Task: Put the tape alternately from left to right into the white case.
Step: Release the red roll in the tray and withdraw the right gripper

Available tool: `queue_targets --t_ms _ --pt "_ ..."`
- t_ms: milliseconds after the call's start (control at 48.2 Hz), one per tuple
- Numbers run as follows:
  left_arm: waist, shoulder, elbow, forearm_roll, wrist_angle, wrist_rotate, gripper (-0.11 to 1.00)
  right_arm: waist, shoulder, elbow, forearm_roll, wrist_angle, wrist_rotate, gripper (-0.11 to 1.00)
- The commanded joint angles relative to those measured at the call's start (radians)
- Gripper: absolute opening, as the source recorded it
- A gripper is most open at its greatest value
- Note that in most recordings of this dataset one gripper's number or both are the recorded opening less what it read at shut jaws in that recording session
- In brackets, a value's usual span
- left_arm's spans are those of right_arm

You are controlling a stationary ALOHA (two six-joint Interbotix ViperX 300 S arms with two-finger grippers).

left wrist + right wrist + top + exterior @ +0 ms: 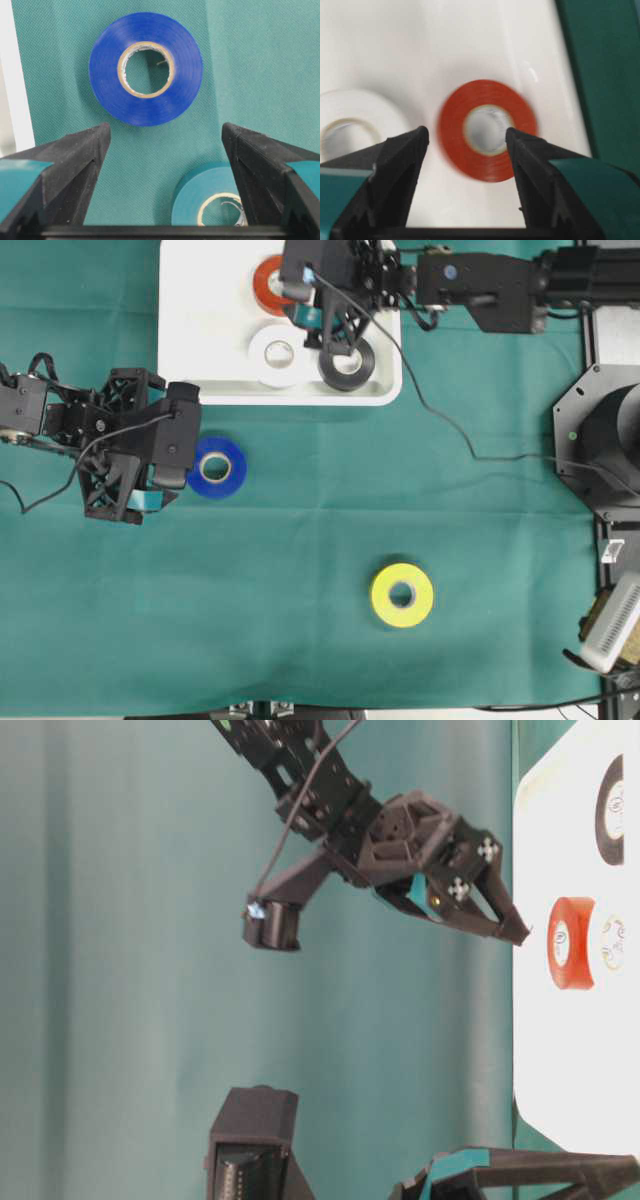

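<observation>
Red tape, white and black rolls lie in the white case. My right gripper hangs above with fingers spread, empty. Left gripper, fingers spread too, faces the blue roll at twelve o'clock, presumably next.

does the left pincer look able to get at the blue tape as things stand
Probably yes: the left pincer stands open with the blue tape lying flat just ahead on bare cloth, nothing between. A teal roll sits close beneath the jaws.

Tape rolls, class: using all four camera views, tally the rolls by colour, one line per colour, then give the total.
Red roll: 1
White roll: 1
Black roll: 1
Blue roll: 1
Yellow roll: 1
Teal roll: 1
Total: 6
</observation>
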Motion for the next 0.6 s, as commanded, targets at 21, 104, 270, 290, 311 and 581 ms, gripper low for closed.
queue_targets --t_ms 21,104,270,290,311,581 --pt "-0.003 -0.017 -0.017 0.000 -0.006 0.000 0.49 0.037 -0.063 0.017 -0.002 -0.008 0.003 0.67" --pt "-0.002 -0.017 -0.017 -0.002 -0.006 0.000 0.49 0.063 -0.084 0.037 -0.002 -0.009 0.005 0.67" --pt "-0.003 -0.017 -0.017 -0.002 -0.006 0.000 0.49 0.130 -0.117 0.066 0.000 -0.009 0.005 0.67" --pt "-0.003 -0.017 -0.017 -0.002 -0.006 0.000 0.49 0.137 -0.118 0.067 -0.002 -0.009 0.005 0.67" --pt "-0.003 -0.017 -0.017 -0.002 -0.006 0.000 0.49 0.146 -0.121 0.069 -0.002 -0.009 0.005 0.67" --pt "-0.003 -0.017 -0.017 -0.002 -0.006 -0.002 0.49 0.256 -0.132 0.095 -0.002 -0.008 0.005 0.67"
